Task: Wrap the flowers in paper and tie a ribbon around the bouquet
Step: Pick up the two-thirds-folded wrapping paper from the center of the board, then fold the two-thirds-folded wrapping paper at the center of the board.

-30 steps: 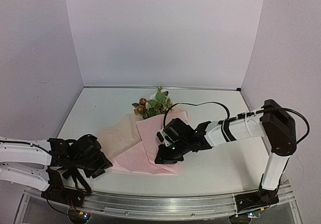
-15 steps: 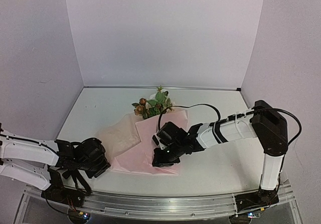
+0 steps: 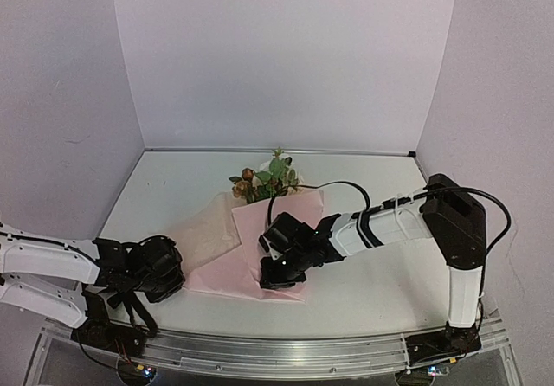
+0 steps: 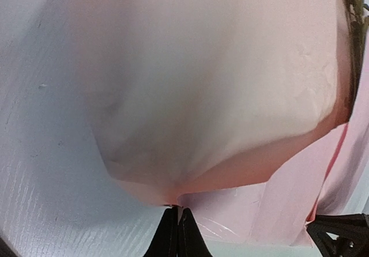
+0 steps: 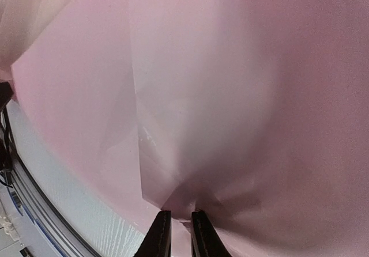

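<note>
The paper (image 3: 227, 273) is spread mid-table, with the flowers (image 3: 264, 178) at its 12 o'clock end. Its 8 o'clock edge is pinched by the left gripper (image 4: 176, 210), whose jaws are pressed together. A fold at its 5 o'clock is nipped by the right gripper (image 5: 177, 214).

The top camera looks down from high on the near side of the paper (image 3: 229, 273), far enough to take in the whole bench (image 3: 372, 291). The 2 wrist cameras sit very near the paper, which takes up much of each frame; all 3 views share that sheet.
</note>
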{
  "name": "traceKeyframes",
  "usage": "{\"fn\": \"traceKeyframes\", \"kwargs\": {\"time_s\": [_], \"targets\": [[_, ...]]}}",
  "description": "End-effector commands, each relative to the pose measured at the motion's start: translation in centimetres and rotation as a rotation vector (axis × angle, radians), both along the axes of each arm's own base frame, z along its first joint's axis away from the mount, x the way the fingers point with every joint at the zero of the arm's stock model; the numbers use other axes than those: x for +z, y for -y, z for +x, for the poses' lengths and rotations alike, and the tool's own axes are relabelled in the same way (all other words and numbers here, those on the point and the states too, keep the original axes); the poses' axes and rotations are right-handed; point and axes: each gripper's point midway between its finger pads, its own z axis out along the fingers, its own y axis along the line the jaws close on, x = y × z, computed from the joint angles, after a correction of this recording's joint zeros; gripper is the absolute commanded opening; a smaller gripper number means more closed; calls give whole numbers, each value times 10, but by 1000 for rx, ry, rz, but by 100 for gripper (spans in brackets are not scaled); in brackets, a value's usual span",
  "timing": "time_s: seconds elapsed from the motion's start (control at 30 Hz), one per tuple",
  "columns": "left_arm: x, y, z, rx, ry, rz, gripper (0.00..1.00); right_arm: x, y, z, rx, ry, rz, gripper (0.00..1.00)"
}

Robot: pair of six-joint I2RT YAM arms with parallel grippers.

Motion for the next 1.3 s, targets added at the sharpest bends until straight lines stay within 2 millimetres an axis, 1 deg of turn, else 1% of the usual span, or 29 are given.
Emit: {"fn": "traceKeyframes", "kwargs": {"time_s": [0.0, 0.13, 0.23, 0.43, 0.5, 0.67, 0.87, 0.97, 1.1, 1.27], "targets": [[40, 15, 17, -71, 145, -17, 0, -2, 0, 5, 1, 41, -52, 13], [52, 22, 21, -115, 196, -36, 0, -3, 0, 4, 12, 49, -82, 21], [58, 26, 22, -137, 213, -46, 0, -2, -2, 3, 20, 61, -88, 31], [64, 32, 23, -164, 233, -59, 0, 10, -6, -1, 56, 115, -122, 42], [67, 33, 24, -168, 241, -63, 0, 10, -6, -3, 81, 134, -155, 43], [79, 33, 26, -162, 269, -89, 0, 2, -5, -8, 115, 172, -240, 46], [93, 36, 27, -172, 304, -119, 0, -15, -4, -13, 139, 179, -326, 49], [95, 39, 28, -187, 312, -129, 0, -20, -2, -12, 131, 179, -360, 50], [103, 44, 28, -210, 344, -157, 0, -24, 2, -8, 105, 188, -388, 55], [122, 47, 30, -230, 410, -206, 0, -28, 5, -7, 93, 188, -411, 60]]}}
